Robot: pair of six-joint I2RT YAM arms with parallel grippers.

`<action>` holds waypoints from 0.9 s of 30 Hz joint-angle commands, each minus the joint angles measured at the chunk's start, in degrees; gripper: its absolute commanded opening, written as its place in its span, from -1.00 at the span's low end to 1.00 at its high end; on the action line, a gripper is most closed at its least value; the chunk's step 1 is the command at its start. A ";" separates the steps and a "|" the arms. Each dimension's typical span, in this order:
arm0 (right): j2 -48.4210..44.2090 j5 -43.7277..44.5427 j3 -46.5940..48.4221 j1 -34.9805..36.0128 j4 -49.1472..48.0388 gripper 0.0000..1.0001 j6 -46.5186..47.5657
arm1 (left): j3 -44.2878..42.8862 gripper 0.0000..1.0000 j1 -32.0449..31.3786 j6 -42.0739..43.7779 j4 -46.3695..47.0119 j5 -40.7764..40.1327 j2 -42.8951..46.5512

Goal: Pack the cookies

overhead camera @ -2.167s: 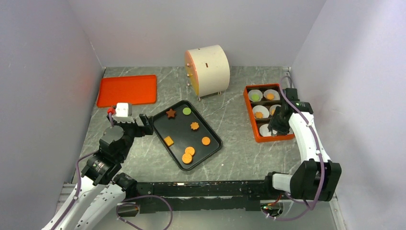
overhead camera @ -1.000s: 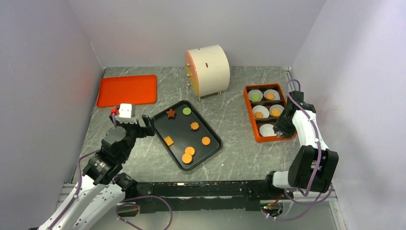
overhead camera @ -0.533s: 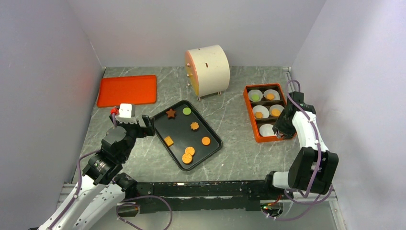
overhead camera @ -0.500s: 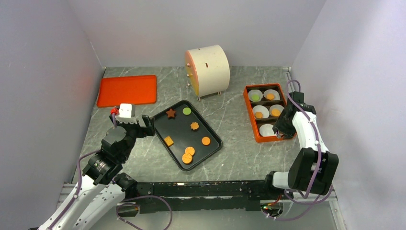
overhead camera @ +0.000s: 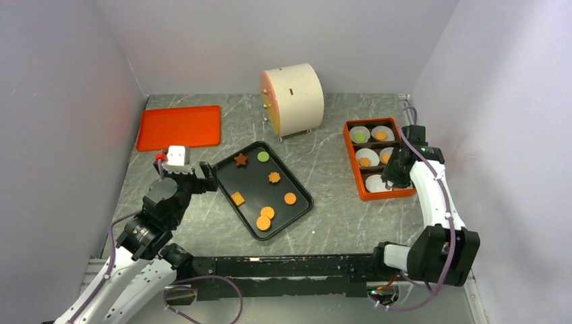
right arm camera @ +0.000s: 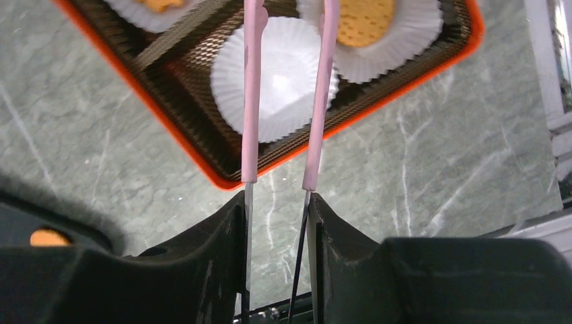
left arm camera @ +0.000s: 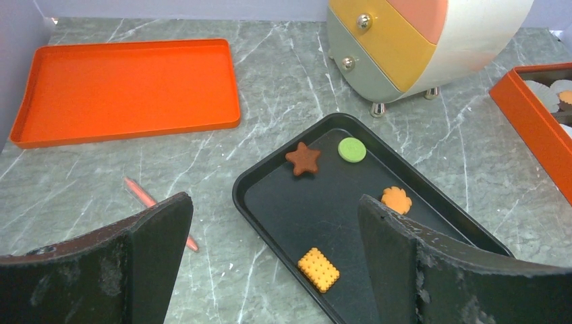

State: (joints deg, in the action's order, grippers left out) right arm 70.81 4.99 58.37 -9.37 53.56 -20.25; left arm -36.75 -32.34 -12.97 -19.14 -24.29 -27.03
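Several cookies lie on the black tray (overhead camera: 253,181): a brown star (overhead camera: 241,160), a green round (overhead camera: 263,156), a flower (overhead camera: 274,177), an orange square (overhead camera: 237,198) and orange rounds (overhead camera: 268,212). The orange box (overhead camera: 351,158) holds white liners, several with a cookie (overhead camera: 365,161). My right gripper (overhead camera: 398,169) is over the box's near end, shut on pink-tipped tongs (right arm camera: 251,101). The tong arms stand apart over an empty liner (right arm camera: 283,81), and the liner beside it holds an orange cookie (right arm camera: 364,20). My left gripper (left arm camera: 273,204) hangs open at the tray's left end.
An orange tray (overhead camera: 179,126) lies at the back left. A round cream drawer cabinet (overhead camera: 293,99) stands behind the black tray. A thin red stick (left arm camera: 158,210) lies on the marble table left of the black tray. Walls close in on both sides.
My right gripper with the tongs has shifted a little away from the box's near edge, toward its middle. The left arm and the tray cookies have not moved.
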 commanded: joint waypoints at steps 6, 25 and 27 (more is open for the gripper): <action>-1.63 -1.63 4.18 17.28 -2.32 -0.32 -1.60 | -0.44 0.93 1.84 0.81 1.18 0.05 -0.06; 12.48 -2.14 8.78 54.01 -13.13 -0.31 -2.07 | -0.58 0.93 6.60 1.09 1.29 2.39 -1.32; 14.42 -2.29 9.22 55.48 -14.34 -0.30 -1.65 | -0.68 0.93 6.92 1.11 1.20 2.62 -1.57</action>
State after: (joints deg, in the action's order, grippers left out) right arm 82.78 2.37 64.38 43.57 43.90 -22.48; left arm -36.75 -26.28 -12.95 -19.18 -23.16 -27.99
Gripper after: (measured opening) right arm 0.350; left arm 0.961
